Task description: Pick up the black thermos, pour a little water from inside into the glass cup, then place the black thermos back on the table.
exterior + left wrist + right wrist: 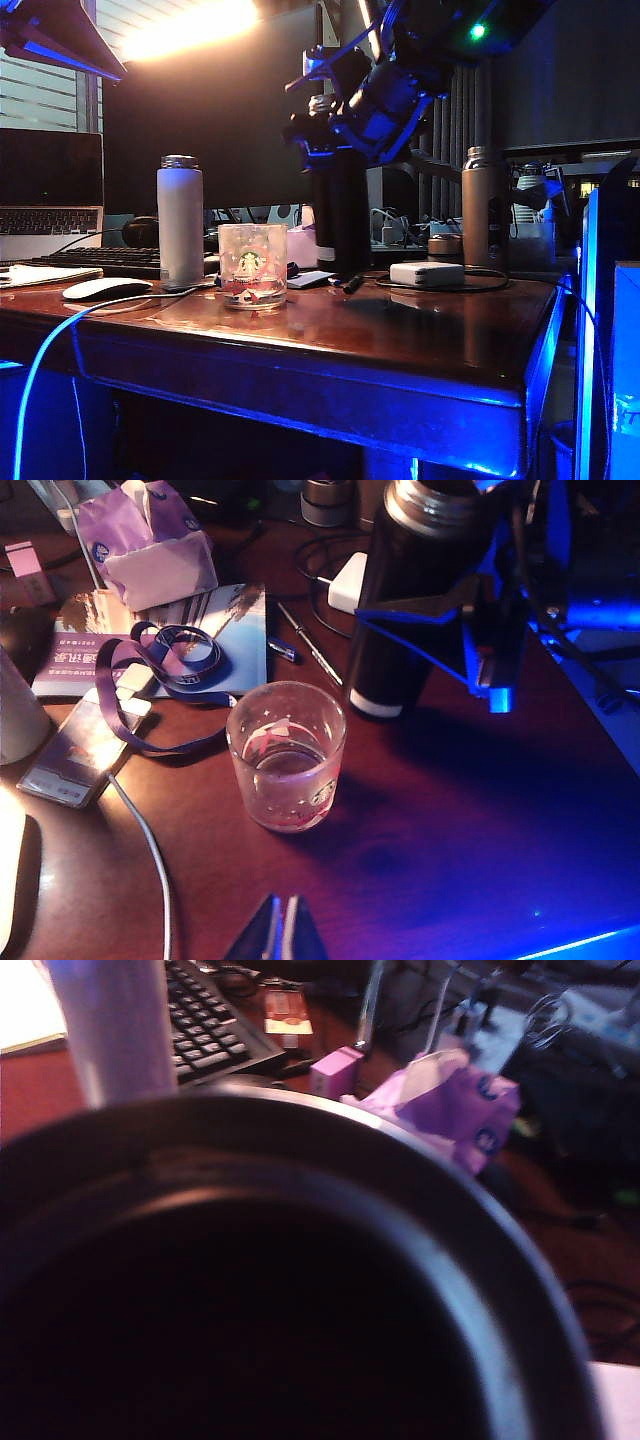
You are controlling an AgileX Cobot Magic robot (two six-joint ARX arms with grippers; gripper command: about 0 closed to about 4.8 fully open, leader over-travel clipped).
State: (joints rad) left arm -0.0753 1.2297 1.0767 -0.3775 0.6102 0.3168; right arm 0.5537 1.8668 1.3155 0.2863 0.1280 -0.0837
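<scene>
The black thermos is seen upright over the table, its base a little above the wood just behind and to the right of the glass cup in the exterior view. The right gripper is clamped around the upper body of the thermos, one finger lying against its side in the left wrist view; the jaws are held apart by the bottle's width. The right wrist view is filled by the thermos's open mouth, its silver rim blurred. A little water is seen in the glass cup, which stands upright and apart from the thermos. The left gripper hangs above the table near the cup, only its fingertips in view, drawn close together and holding nothing. A white bottle stands left of the cup.
</scene>
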